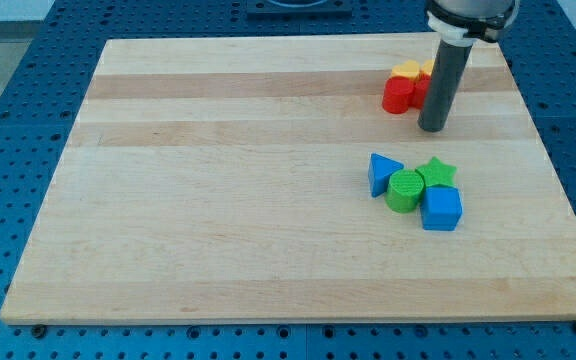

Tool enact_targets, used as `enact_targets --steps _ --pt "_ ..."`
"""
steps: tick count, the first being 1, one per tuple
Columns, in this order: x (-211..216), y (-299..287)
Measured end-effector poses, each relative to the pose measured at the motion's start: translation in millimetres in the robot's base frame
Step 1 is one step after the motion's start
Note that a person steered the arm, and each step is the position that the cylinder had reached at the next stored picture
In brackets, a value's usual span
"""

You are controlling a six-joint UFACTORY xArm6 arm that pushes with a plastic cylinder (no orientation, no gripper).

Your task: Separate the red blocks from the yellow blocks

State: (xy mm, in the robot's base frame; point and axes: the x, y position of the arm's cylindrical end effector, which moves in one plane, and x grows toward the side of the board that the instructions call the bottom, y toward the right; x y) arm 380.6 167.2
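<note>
A red cylinder block (398,95) sits near the view's top right, with another red block (422,88) just right of it, partly hidden by the rod. A yellow block (405,70) touches them from above, and a second yellow block (428,67) peeks out beside the rod. My tip (432,128) rests on the board just right of and below this red and yellow cluster, close to the red blocks.
Lower down sits a second cluster: a blue triangle (383,172), a green cylinder (404,190), a green star (435,172) and a blue cube (442,209). The wooden board (218,200) lies on a blue perforated table.
</note>
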Motion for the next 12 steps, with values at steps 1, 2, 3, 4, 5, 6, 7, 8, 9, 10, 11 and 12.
enact_targets --steps 1,2,3,4,5,6,7,8,9,10,11,12 --pt "0 51" --pt "-27 51" --pt "-29 51" --pt "-50 51" --pt "-64 51" --pt "-75 51" --pt "-75 51" --pt "-75 37" --pt "-75 8" --pt "-75 -17" --pt "-75 -39" --pt "-75 -55"
